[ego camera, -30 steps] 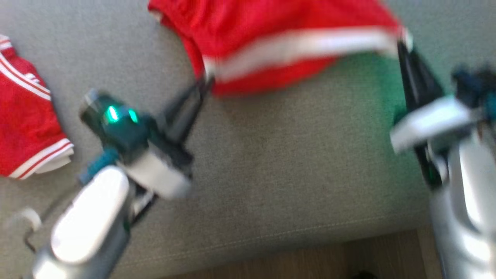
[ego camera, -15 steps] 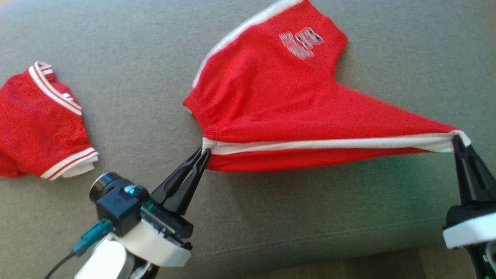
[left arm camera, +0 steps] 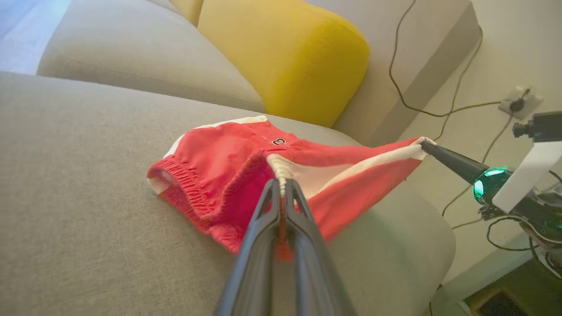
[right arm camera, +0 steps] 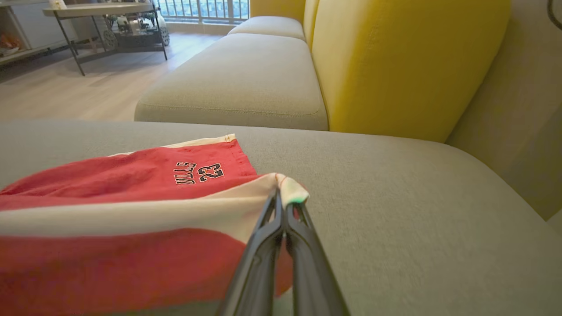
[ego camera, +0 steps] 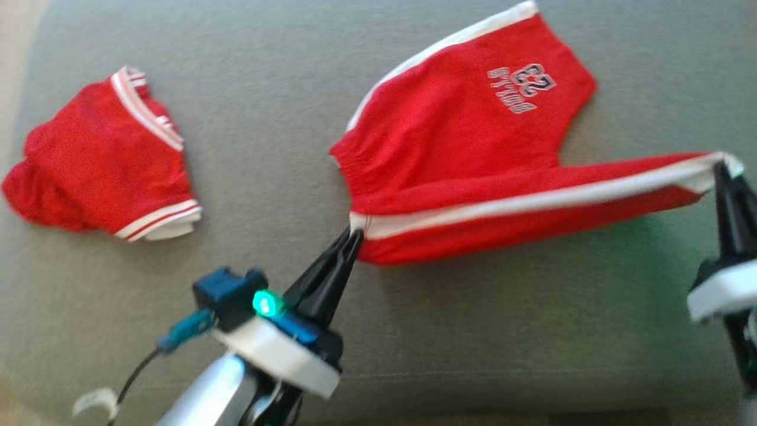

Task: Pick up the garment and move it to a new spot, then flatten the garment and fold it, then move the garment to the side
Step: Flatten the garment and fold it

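Observation:
The garment (ego camera: 473, 148) is a pair of red shorts with white side stripes and a "23" print, stretched across the grey sofa cushion (ego camera: 284, 118). My left gripper (ego camera: 353, 235) is shut on the waistband end of the white stripe. My right gripper (ego camera: 721, 168) is shut on the hem end of the same stripe, holding it taut and lifted. In the left wrist view the garment (left arm camera: 228, 175) hangs from my left gripper (left arm camera: 281, 186), and my right gripper (left arm camera: 425, 145) pinches its far corner. In the right wrist view my right gripper (right arm camera: 283, 197) grips the garment (right arm camera: 131, 210) at its white corner.
A second red garment (ego camera: 106, 165) with striped trim lies bunched at the cushion's left. A yellow back cushion (left arm camera: 285, 57) stands behind. The cushion's front edge (ego camera: 473, 378) runs below my grippers. Cables (left arm camera: 439, 109) and a wall socket (left arm camera: 520, 103) are off the sofa's right end.
The head camera has shifted, so the whole scene sits differently. Both grippers keep their hold on the stripe; the right end now rides higher, and the stripe slants up to the right.

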{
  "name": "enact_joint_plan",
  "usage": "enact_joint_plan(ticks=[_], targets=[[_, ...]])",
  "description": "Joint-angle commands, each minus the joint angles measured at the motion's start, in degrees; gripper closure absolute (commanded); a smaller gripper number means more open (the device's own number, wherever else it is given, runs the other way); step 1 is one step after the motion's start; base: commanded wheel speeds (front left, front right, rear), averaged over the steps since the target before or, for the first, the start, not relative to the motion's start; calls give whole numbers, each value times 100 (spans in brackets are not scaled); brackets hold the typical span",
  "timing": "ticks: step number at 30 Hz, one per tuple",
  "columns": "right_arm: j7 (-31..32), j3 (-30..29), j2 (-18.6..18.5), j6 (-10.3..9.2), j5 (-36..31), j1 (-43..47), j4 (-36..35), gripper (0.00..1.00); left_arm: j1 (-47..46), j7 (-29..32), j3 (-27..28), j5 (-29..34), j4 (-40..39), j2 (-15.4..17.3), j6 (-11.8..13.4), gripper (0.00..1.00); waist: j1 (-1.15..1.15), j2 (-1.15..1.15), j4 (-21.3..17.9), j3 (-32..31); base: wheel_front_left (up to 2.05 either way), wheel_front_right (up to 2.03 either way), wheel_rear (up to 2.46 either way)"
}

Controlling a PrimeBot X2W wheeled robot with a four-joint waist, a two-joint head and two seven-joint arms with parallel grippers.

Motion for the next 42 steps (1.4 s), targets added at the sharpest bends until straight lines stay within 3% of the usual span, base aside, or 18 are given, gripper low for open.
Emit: enact_joint_plan(ticks=[1,6,11,22,33,39,42], targets=[[154,-6,-105,-2,-177,-393,-15,100,-385,-28,126,-246,84,-100,2,100,1,0,265,116,0,0,0],[544,-161,-324,-2,-554,-1206,520,100,-849,-28,79,-994,844,-548,2,100,1,0,559,306,0,0,0],[701,68,-761,-2,-627,-2074,1179,100,-1387,-28,55,-1783,1307,-871,2,100,1,0,728,570,0,0,0],[808,1172,-1557,-2,-680,-4067,2637,100,-2514,-28,-57,-2594,1925,-1079,2,100,1,0,889,1166,0,0,0],[722,2167,-1919,-2,-581,-5297,3854,100,-2932,-28,-53,-2540,2065,-1163,2,100,1,0,1053,1495,0,0,0],[545,2262,-1866,-2,-419,-5751,4577,100,-3020,-28,54,-2202,2187,-1180,2,100,1,0,1079,1588,0,0,0],[398,2344,-1867,-2,-388,-5930,4866,92,-3031,-28,114,-2082,2184,-1183,2,100,1,0,1073,1626,0,0,0]])
